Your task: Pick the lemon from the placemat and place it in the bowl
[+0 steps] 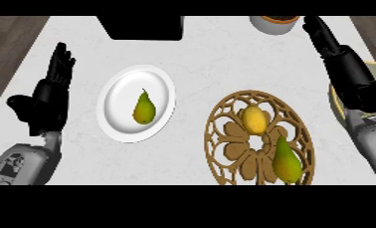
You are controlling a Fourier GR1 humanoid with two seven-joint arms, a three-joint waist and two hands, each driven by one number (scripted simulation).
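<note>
The yellow lemon (254,119) sits on the brown placemat (224,145) beside a pear (287,161). Both hands, left hand (50,90) and right hand (339,60), are wide open, holding nothing.

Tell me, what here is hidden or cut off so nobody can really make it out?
- Pot: cut off at the top of the head view; contents unclear.
- Black block: cut off at the top too; unidentifiable.
- Yellowish thing: mostly hidden under the right hand.
</note>
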